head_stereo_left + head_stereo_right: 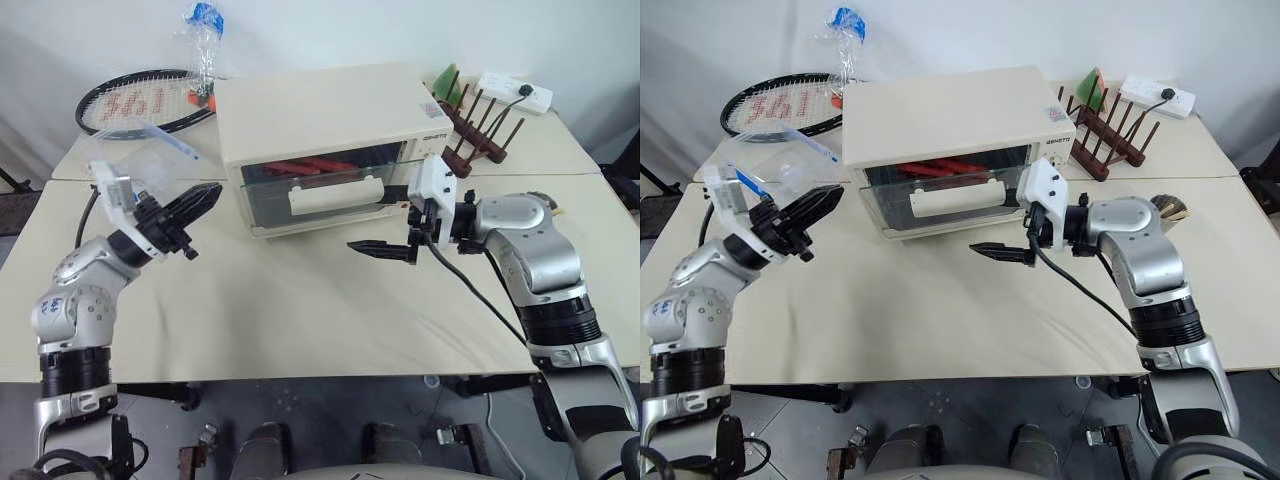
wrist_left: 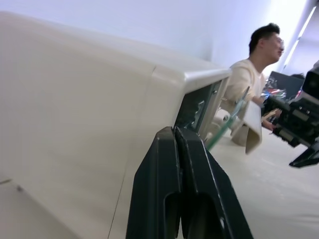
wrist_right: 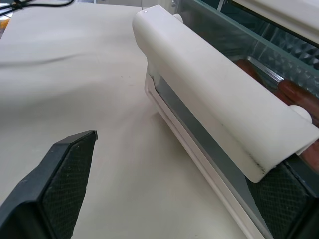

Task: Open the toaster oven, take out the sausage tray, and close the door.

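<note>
The toaster oven (image 1: 325, 120) sits mid-table (image 1: 300, 320), its glass door (image 1: 320, 185) partly open, with the sausage tray (image 1: 300, 168) inside behind the glass. The right pincer (image 3: 164, 174) is spread wide around the door's bar handle (image 3: 219, 119). The left pincer (image 1: 200, 200) is closed on nothing, beside the oven's left side.

Robot lab: cluttered test tables (image 1: 300, 320)

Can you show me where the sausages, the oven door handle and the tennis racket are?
sausages (image 1: 940, 168), right eye view, middle of them behind the glass.
door handle (image 3: 224, 107), right wrist view, the bar's middle.
tennis racket (image 1: 140, 102), left eye view, its strings.
</note>
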Motion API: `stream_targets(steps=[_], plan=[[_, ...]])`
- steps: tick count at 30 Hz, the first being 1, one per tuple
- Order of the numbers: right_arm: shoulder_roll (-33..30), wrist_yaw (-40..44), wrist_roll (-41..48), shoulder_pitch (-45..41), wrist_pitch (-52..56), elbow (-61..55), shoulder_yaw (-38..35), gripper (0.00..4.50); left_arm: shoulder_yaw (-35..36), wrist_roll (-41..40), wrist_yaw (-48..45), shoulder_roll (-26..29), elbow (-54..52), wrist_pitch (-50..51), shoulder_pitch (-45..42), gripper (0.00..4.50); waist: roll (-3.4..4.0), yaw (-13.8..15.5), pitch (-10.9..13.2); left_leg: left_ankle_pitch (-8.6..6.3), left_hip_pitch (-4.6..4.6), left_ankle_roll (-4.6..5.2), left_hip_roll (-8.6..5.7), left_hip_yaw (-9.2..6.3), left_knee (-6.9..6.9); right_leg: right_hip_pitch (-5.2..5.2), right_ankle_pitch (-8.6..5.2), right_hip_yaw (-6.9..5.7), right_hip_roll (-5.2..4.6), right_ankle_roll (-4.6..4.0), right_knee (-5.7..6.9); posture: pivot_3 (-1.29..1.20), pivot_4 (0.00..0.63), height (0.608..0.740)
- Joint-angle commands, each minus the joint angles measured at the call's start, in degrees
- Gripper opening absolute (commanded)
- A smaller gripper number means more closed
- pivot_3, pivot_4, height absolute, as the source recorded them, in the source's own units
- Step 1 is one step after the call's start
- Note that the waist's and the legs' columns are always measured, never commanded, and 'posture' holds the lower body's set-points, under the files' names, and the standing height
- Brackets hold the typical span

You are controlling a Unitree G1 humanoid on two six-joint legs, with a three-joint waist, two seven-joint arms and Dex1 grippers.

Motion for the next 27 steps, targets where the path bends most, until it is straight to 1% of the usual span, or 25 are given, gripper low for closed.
stream_targets(steps=[1, 8, 11, 20, 27], plan=[[0.6, 0.1, 0.6, 0.1, -1.3, -3.0, 0.2, 4.50, -2.3, 0.6, -2.7, -0.4, 0.7, 0.5, -2.1, 0.03, 0.00, -0.1, 0.0, 0.00, 0.00, 0.00, 0.00, 0.00, 0.00, -0.02, 0.00, 0.00, 0.00, 0.00, 0.04, 0.00, 0.150, 0.740], [0.8, -0.6, 0.3, 1.8, -1.0, -4.8, 0.2, 4.50, -6.4, 4.4, -5.2, -3.0, 6.0, -1.8, -6.5, 0.03, -0.03, -0.4, 0.0, 0.00, -0.03, 0.00, -0.01, 0.00, 0.05, -0.02, 0.00, 0.00, -0.01, 0.00, 0.07, 0.00, 0.150, 0.740], [-0.2, -1.0, -0.1, 3.8, 0.1, -7.3, 0.5, 4.50, -7.6, 5.7, -6.7, -3.2, 7.4, -2.1, -7.2, 0.03, -0.04, -0.4, 0.0, 0.00, -0.03, 0.00, -0.01, -0.01, 0.05, -0.02, 0.00, 0.00, -0.01, 0.00, 0.07, 0.00, 0.150, 0.740], [-6.6, -2.0, -1.7, 12.8, 4.7, -18.0, 1.6, 4.50, -7.8, 7.4, -8.3, -3.9, 9.4, -2.7, -8.4, 0.03, -0.06, -0.2, 0.0, 0.00, -0.06, 0.01, -0.02, -0.02, 0.07, -0.03, 0.00, 0.00, -0.01, 0.01, 0.06, 0.00, 0.150, 0.740], [-11.2, -3.4, -4.6, 14.8, 9.9, -20.9, 3.4, 4.50, -8.6, 8.5, -9.4, -4.3, 9.8, -2.8, -8.4, 0.03, -0.10, 1.1, 0.1, -0.01, -0.08, 0.02, -0.02, -0.02, 0.15, -0.02, 0.00, 0.00, -0.02, 0.01, 0.07, 0.00, 0.150, 0.740]])
